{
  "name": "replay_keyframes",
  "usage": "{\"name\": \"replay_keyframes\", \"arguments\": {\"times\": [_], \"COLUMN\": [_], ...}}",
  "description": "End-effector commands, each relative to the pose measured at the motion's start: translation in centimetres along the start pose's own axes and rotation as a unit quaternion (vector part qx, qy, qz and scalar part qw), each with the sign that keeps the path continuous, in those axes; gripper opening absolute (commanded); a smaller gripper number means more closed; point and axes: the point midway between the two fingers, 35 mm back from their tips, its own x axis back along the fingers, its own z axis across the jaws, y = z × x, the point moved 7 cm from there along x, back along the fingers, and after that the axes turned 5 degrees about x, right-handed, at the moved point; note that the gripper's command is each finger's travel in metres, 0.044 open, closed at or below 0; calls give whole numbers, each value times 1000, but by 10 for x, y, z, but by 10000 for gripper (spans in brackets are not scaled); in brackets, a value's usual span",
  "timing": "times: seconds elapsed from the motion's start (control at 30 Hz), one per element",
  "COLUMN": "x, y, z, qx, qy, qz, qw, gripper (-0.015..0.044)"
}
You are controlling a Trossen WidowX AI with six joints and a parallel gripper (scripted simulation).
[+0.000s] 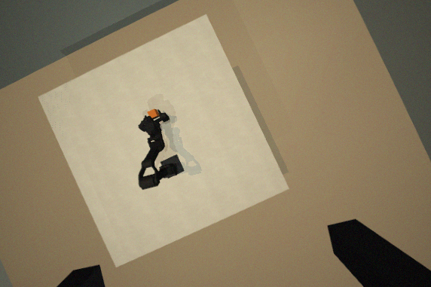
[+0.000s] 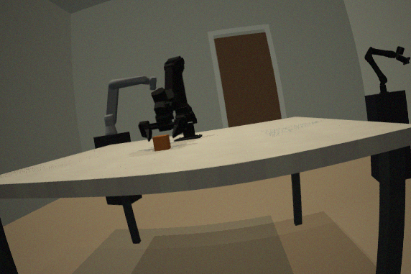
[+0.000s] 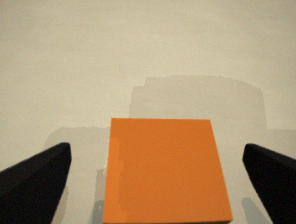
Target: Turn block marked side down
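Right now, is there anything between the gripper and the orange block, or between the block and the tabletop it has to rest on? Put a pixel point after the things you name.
Nothing visible stands in either gap: the open gripper's [image 2: 162, 137] [image 3: 157, 150] fingers flank the orange block [image 1: 152, 113] [image 2: 162, 142] [image 3: 165, 170] without an obstacle, and the block already sits on the tabletop [image 1: 211, 151] [image 2: 233, 155] [image 3: 75, 50].

A matte black robot arm [image 1: 156, 143] [image 2: 174, 80] with chunky angular segments, blocky joints, and two dark, tapering fingers.

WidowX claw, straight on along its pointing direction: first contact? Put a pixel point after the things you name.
Probably the orange block [image 3: 167, 170]; the open claw's fingertips look set to straddle it. Depth is unclear.
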Motion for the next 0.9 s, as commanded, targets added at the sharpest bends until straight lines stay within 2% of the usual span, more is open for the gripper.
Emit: {"name": "replay_keyframes", "arguments": {"times": [0.0, 0.13, 0.33, 0.73, 0.87], "x": [-2, 6, 43, 44, 34], "y": [15, 41, 77, 79, 96], "z": [-3, -6, -6, -6, -9], "qx": [-2, -3, 0, 0, -2], "qy": [2, 9, 19, 20, 25], "qz": [34, 115, 222, 228, 276], "qw": [999, 993, 975, 974, 961], "gripper": [440, 440, 440, 440, 440]}}
